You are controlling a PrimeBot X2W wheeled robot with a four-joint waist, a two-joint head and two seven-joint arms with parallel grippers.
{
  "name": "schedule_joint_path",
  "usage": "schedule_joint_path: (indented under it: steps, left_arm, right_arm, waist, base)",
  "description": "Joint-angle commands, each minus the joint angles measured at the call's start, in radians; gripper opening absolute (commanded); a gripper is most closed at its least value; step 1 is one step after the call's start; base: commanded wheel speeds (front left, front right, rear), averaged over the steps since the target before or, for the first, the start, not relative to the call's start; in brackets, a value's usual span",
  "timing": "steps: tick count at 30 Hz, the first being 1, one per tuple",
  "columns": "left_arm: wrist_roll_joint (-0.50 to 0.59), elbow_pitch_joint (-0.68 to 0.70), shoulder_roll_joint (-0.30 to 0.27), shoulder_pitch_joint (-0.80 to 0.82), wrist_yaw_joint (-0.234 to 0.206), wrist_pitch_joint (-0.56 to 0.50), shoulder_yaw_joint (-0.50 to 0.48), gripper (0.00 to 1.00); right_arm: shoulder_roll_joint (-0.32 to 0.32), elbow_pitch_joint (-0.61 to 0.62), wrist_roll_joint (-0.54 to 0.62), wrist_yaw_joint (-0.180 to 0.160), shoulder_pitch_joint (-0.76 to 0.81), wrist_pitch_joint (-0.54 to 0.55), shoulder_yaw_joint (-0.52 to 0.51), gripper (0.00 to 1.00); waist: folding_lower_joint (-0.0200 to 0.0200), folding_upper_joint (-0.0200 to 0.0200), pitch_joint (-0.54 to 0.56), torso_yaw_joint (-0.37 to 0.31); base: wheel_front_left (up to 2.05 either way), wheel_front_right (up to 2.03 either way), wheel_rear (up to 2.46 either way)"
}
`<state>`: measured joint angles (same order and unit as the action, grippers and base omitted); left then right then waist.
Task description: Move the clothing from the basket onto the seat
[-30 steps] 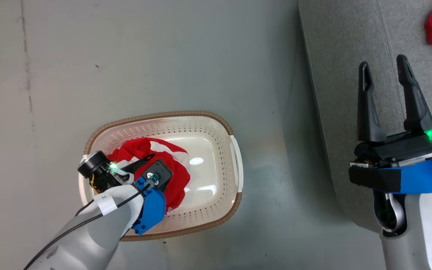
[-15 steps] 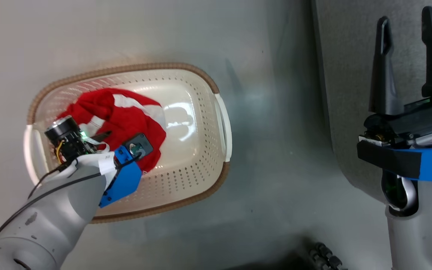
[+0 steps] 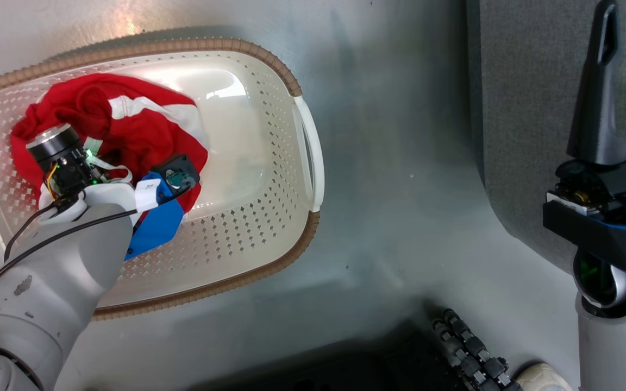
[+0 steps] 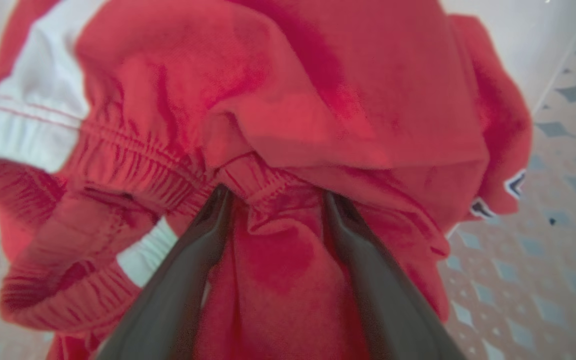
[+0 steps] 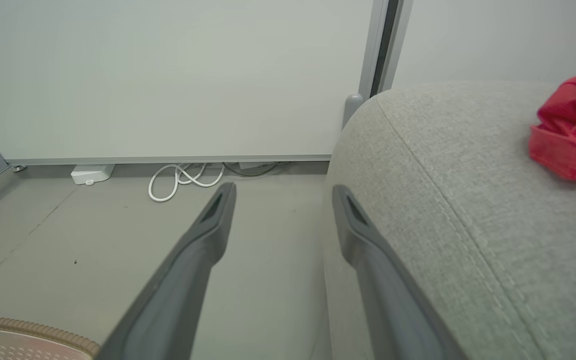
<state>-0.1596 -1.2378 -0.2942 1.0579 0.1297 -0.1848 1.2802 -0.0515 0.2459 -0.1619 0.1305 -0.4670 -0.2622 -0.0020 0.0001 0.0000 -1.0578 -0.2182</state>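
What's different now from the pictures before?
The robot bent lower, so the whole head view shifted. Its left gripper pushed down into the clothing in the basket, fingers open around a fold, nothing gripped yet. The right gripper stayed open by the seat; the basket stayed put.

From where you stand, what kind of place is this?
Probably an indoor room, perhaps a home-like test space: a grey sofa, a laundry basket with red clothing on a smooth floor, and loose white cables along a plain wall.
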Motion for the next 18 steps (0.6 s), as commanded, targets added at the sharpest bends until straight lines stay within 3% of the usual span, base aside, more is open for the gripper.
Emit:
schedule_joint_path:
  steps: [1,6,7,8,9,18]
  left_arm:
    - [0.004,-0.01,0.004,0.017,0.0,-0.014,0.002,1.0]
    - [0.012,-0.023,0.04,0.028,0.0,-0.041,0.003,1.0]
    - [0.014,-0.025,0.046,0.029,0.0,-0.044,0.003,0.57]
    - [0.013,-0.026,0.053,0.029,0.0,-0.048,0.003,0.25]
    - [0.016,-0.027,0.06,0.027,0.0,-0.048,0.003,0.0]
    - [-0.001,-0.035,0.099,0.029,0.0,-0.025,0.003,0.0]
  right_arm:
    - [0.002,0.014,-0.005,0.001,0.007,-0.004,-0.004,1.0]
    - [0.002,0.032,-0.006,0.001,0.004,-0.004,-0.007,1.0]
    - [0.002,0.032,-0.006,0.001,0.001,-0.004,-0.007,1.0]
    - [0.002,0.033,-0.006,0.001,-0.001,-0.004,-0.007,1.0]
    - [0.002,0.034,-0.007,0.001,-0.002,-0.004,-0.007,1.0]
    - [0.002,0.024,-0.001,0.001,-0.015,-0.004,-0.013,1.0]
  waist:
    - [-0.0001,0.0,-0.017,-0.007]
    - [-0.0001,0.0,-0.026,-0.01]
    - [-0.0001,0.0,-0.026,-0.011]
    - [-0.0001,0.0,-0.026,-0.01]
    - [-0.0001,0.0,-0.025,-0.01]
    - [-0.0001,0.0,0.001,0.003]
  base:
    - [0.0,0.0,0.0]
    - [0.0,0.0,0.0]
    - [0.0,0.0,0.0]
    - [0.0,0.0,0.0]
    - [0.0,0.0,0.0]
    - [0.0,0.0,0.0]
